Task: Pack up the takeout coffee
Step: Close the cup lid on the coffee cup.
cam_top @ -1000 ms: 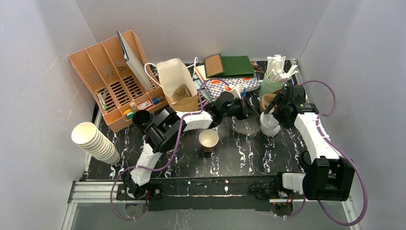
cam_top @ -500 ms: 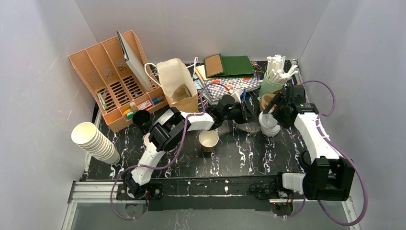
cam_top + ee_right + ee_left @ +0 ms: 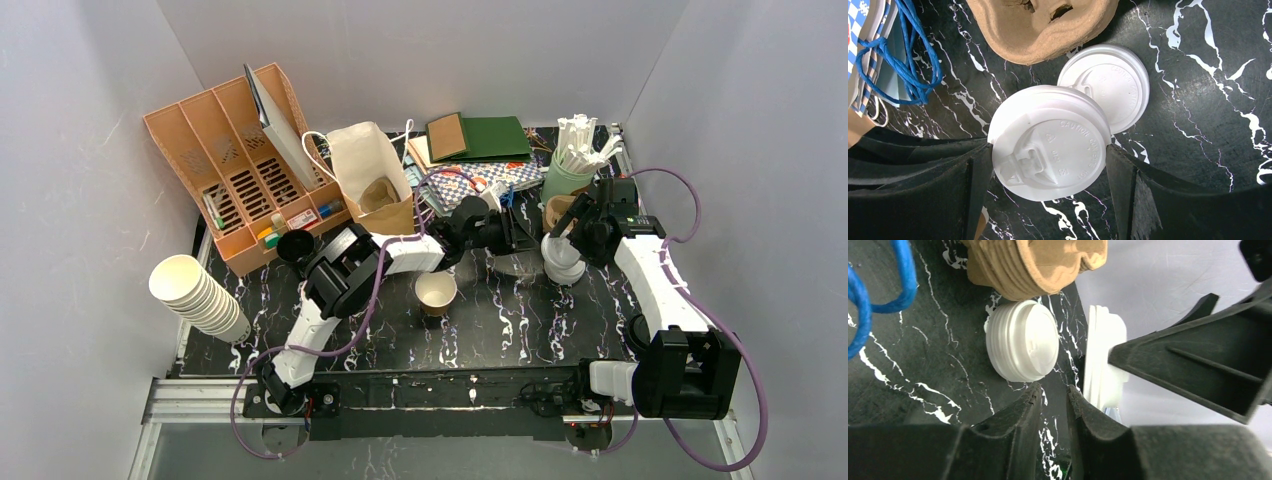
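Right tool: the right tool (image 3: 1049,150) is closed onto a stack of white lids (image 3: 1048,135), with one finger pressed against each side of the rim.
Held lids: they face the wrist camera top-up, showing the sip flap and the raised caution lettering. The left wrist view shows the same stack edge-on.
Left tool: the left tool (image 3: 1055,392) has only a narrow slit between its fingers. The dark bench shows through the slit and nothing is gripped.
Left tool position: it points toward the right tool, and its tips are near the held stack but not touching it.
Loose lids: a second pile of lids (image 3: 1110,87) sits on the bench (image 3: 1208,125), just beside the held stack and partly overlapped by it in the right wrist view.
Cup carrier: a brown moulded pulp carrier (image 3: 1043,25) lies just behind both lid piles.
Blue cord: a loop of blue cord (image 3: 903,55) lies left of the carrier, over some checked paper.
Open cup: one tan paper cup (image 3: 436,292), white inside, stands upright and lidless in the middle of the bench, under the left arm and well apart from the lids.
Paper bag: a paper bag (image 3: 375,180) stands open at the back, left of centre.
Far left: an orange organizer (image 3: 235,160) is there, with a black cup (image 3: 295,245) in front of it and a tilted stack of cream cups (image 3: 195,295) nearer the edge.
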`<action>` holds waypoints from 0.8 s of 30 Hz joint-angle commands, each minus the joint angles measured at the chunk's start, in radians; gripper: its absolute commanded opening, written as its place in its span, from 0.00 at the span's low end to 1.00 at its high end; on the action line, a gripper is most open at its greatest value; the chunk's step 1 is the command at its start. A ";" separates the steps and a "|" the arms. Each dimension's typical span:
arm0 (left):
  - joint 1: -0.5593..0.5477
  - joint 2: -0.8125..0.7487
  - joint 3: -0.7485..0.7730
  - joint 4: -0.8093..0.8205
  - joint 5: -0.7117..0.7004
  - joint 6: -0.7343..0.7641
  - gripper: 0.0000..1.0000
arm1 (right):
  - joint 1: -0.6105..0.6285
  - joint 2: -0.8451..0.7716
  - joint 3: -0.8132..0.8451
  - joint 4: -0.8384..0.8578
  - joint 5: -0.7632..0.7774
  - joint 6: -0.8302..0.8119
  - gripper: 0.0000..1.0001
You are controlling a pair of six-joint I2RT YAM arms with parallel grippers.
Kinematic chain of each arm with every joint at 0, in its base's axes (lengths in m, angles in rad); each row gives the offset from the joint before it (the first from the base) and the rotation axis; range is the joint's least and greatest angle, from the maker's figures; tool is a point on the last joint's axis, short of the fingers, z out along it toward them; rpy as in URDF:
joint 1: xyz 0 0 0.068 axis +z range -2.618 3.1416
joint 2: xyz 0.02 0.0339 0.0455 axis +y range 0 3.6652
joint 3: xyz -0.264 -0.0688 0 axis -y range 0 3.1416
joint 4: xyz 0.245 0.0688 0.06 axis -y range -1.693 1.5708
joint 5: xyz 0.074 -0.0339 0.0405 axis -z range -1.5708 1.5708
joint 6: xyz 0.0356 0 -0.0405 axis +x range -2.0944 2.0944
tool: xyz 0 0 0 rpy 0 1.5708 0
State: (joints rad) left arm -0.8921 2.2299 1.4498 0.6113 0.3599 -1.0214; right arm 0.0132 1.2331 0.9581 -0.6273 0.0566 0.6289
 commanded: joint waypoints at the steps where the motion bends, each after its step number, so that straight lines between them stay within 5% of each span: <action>1: -0.002 -0.111 -0.009 0.015 -0.002 0.007 0.26 | -0.005 -0.014 0.001 0.021 0.006 -0.001 0.86; 9: 0.012 -0.125 -0.041 0.092 0.027 -0.084 0.16 | -0.005 -0.056 0.011 0.017 -0.015 -0.005 0.86; 24: 0.043 -0.170 -0.126 0.304 0.088 -0.242 0.22 | -0.005 -0.104 0.005 0.047 -0.135 0.023 0.83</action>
State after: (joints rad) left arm -0.8650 2.1571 1.3655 0.7784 0.4107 -1.1835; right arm 0.0128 1.1614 0.9573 -0.6189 -0.0238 0.6331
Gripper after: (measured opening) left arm 0.217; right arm 0.849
